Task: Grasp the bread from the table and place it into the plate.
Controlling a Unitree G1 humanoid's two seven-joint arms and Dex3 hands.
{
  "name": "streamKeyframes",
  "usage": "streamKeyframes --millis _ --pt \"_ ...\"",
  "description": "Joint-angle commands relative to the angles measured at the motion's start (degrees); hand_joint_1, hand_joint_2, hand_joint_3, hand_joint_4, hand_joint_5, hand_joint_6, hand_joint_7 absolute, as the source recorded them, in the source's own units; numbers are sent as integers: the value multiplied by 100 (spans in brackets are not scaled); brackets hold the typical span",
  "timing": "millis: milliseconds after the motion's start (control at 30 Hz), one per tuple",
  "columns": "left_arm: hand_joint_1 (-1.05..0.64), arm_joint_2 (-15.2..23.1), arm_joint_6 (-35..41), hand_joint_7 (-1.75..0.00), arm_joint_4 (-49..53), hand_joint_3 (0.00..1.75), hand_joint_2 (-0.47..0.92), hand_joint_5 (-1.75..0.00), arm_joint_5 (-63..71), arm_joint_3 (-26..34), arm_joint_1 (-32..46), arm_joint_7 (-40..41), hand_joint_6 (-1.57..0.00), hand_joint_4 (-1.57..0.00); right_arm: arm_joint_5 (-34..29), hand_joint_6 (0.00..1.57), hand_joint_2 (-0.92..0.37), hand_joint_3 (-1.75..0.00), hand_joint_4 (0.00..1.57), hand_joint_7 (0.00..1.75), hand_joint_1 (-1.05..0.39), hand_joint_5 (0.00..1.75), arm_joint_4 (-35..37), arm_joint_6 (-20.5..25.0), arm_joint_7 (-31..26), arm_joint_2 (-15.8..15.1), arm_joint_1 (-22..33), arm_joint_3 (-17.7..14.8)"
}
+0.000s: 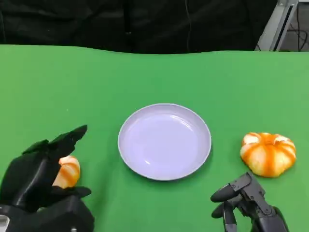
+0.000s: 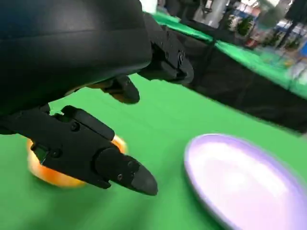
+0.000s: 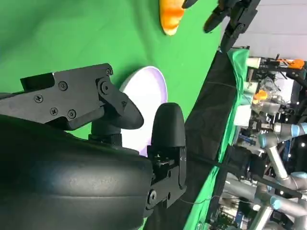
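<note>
Fingers of left hand spread above bread, not gripping it; right hand curled, empty.

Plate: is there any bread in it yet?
Empty. The plate shows bare; one bread lies right of it, another by the left hand.

A flat table covered in bright green cloth carries a round, shallow, pale lavender plate near its middle. An orange-and-white striped, pumpkin-shaped bread roll lies on the cloth to the plate's right, well apart from it. A second orange-and-white bread roll lies to the plate's left, partly hidden from the head view.
</note>
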Motion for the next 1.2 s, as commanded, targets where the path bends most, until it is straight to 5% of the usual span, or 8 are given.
streamKeyframes --millis 33,367,1200 --pt "-52 305 757 0 -368 2 92 -40 742 -243 -8 -323 -26 -20 29 14 -92 -98 27 175 -3 175 -81 32 -23 -20 51 -27" --pt "-61 471 2326 -1 -544 1 92 -34 1908 -847 -409 -1417 -26 -16 160 15 -92 -98 27 175 -5 175 -147 132 16 38 101 17" --pt "-62 546 2912 -2 2772 4 92 -39 1530 -1928 -2021 -889 -31 -26 152 14 -92 -97 26 175 -4 175 -226 210 9 47 156 46"
